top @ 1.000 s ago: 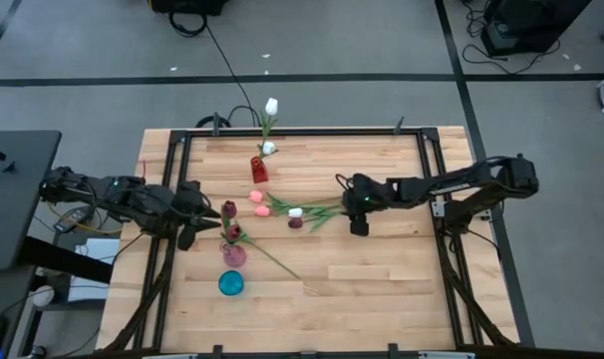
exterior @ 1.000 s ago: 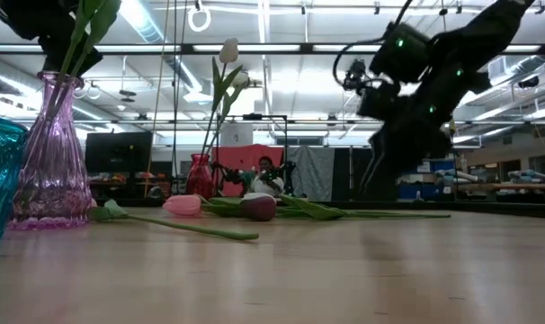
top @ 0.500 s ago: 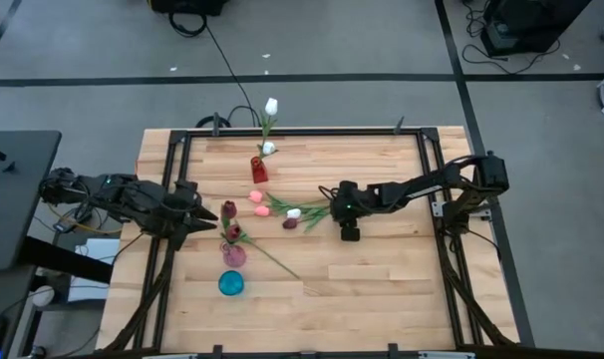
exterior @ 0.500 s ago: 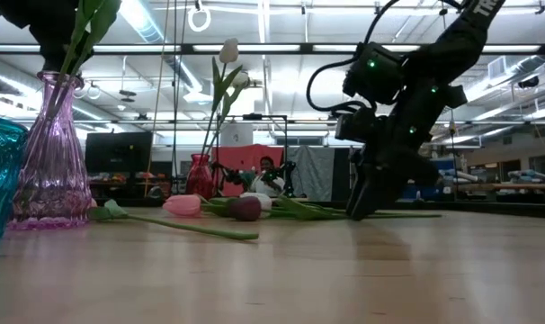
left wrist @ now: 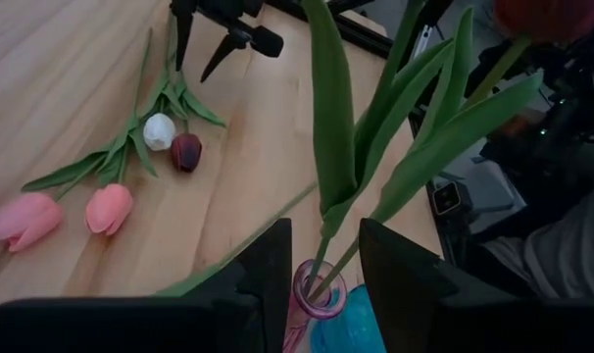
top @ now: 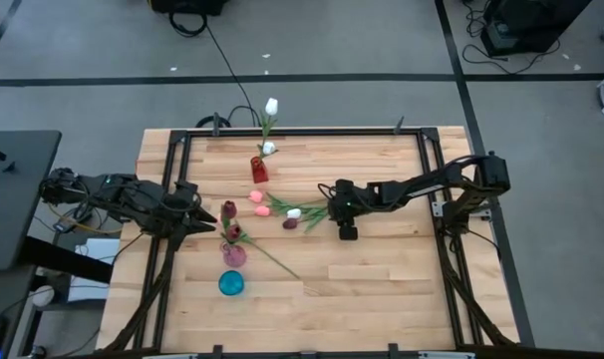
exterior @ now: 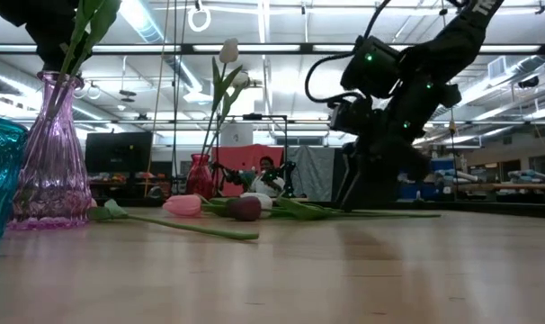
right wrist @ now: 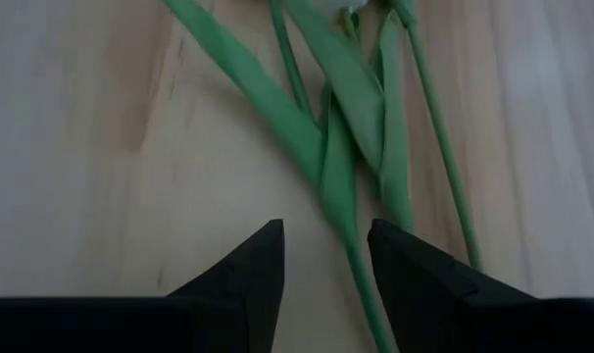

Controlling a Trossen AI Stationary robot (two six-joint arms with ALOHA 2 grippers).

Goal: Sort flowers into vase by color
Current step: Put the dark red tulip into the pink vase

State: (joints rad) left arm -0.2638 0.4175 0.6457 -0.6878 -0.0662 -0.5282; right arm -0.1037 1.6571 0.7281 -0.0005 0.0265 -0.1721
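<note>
A pink glass vase [top: 232, 255] holds two maroon tulips [top: 229, 210]. My left gripper [left wrist: 324, 265] hovers open just left of it, and the tulips' stems [left wrist: 326, 221] rise beyond its fingertips. A red vase [top: 258, 171] holds white tulips [top: 271, 106]. A teal vase [top: 230, 283] stands near the pink one. Two pink tulips [top: 260, 204], a white one [top: 294, 212] and a maroon one [top: 290, 223] lie flat on the table. My right gripper [right wrist: 321, 265] points down, open, at their stem ends, with one green stem [right wrist: 364, 279] between its fingers.
Another green stem [top: 272, 256] lies slanting on the wood beside the pink vase. A black frame [top: 302, 131] runs along the table's edges. Bare wood [top: 382, 279] lies toward the near right. Beyond the far edge, the low view shows a room with equipment.
My right gripper has moved toward the table's left and come down over the stem ends of the lying tulips, staying open. The maroon head on the table has slid a little to the left. My left arm has risen a little.
</note>
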